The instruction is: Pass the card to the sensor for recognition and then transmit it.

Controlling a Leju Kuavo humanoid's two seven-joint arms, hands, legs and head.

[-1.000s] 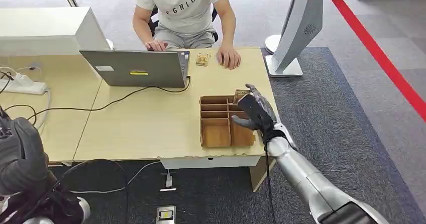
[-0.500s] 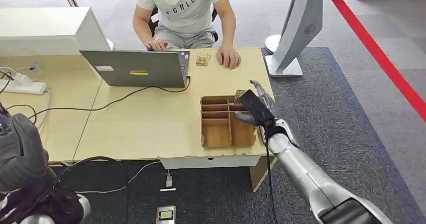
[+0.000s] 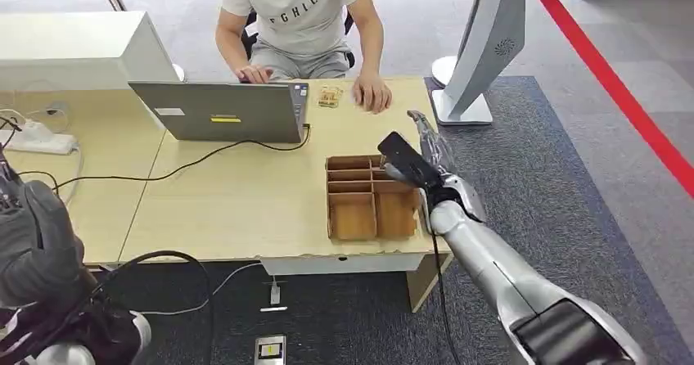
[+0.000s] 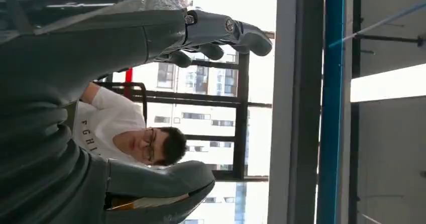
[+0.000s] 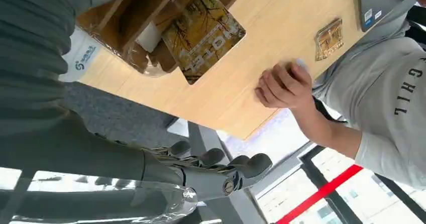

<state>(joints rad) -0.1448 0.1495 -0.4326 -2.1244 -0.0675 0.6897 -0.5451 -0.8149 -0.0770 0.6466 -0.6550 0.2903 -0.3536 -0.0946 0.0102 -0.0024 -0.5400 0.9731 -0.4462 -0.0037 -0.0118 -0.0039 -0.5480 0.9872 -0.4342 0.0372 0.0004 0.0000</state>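
My right hand (image 3: 434,168) has risen since a second ago, and the card (image 3: 407,159) still stands in the wooden tray (image 3: 370,199). Nothing pinched under my thumb; other fingers (image 5: 216,166) spread apart. Left hand (image 4: 150,83): fingers loosely curled, holding nothing.

person's shirt (image 3: 299,9): "FGHIL" | card (image 5: 203,33): lettering (unreadable)

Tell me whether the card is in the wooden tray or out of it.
In. The card stands in the compartmented wooden tray, tilted, its printed yellow face showing in the right wrist view.
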